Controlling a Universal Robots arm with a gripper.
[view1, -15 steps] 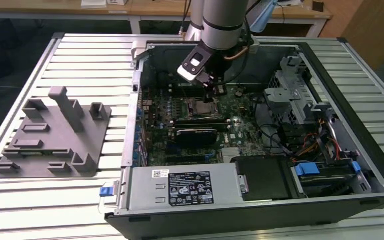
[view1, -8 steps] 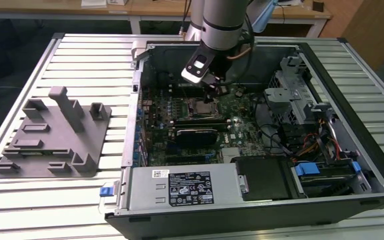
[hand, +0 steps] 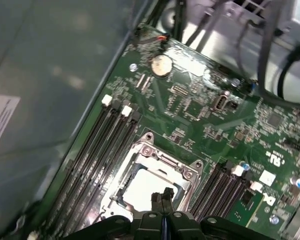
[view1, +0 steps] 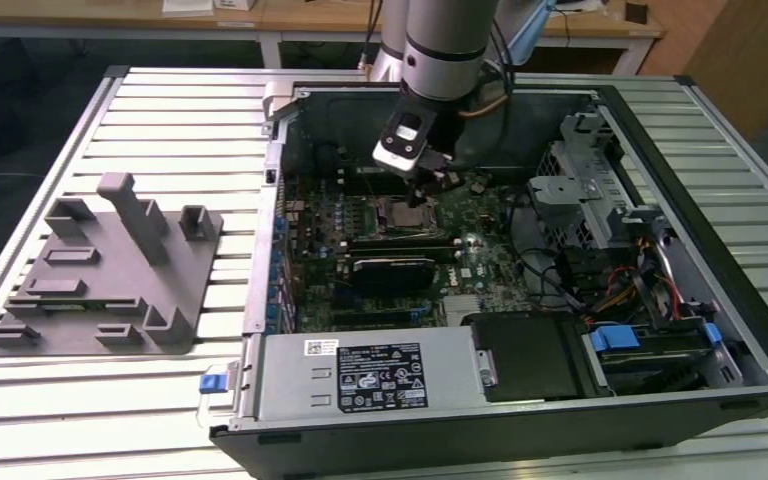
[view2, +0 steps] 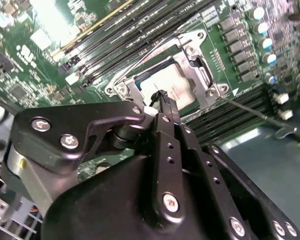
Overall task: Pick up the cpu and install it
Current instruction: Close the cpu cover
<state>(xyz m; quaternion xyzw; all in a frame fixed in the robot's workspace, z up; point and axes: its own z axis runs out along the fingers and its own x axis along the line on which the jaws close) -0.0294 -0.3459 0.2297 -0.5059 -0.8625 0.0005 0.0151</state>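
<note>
The cpu (view2: 166, 80) lies flat inside the motherboard's socket (view2: 197, 57), its pale silver top showing within the open metal frame. In the first wrist view the cpu (hand: 140, 187) sits in the same frame (hand: 155, 155). My gripper (view2: 162, 96) hovers just over the chip's edge, its two thin black fingers pressed together with nothing between them; the fingertips (hand: 162, 196) point down at the chip. In the exterior view my gripper (view1: 422, 193) hangs inside the open computer case above the socket (view1: 399, 212).
The open case (view1: 744, 330) has walls all around the motherboard (view1: 491, 265). Memory slots (hand: 107, 145) flank the socket. A drive cage and cables (view1: 598, 200) stand at the exterior view's right, a power supply (view1: 364, 370) in front. A grey fixture (view1: 104, 270) sits on the slatted table.
</note>
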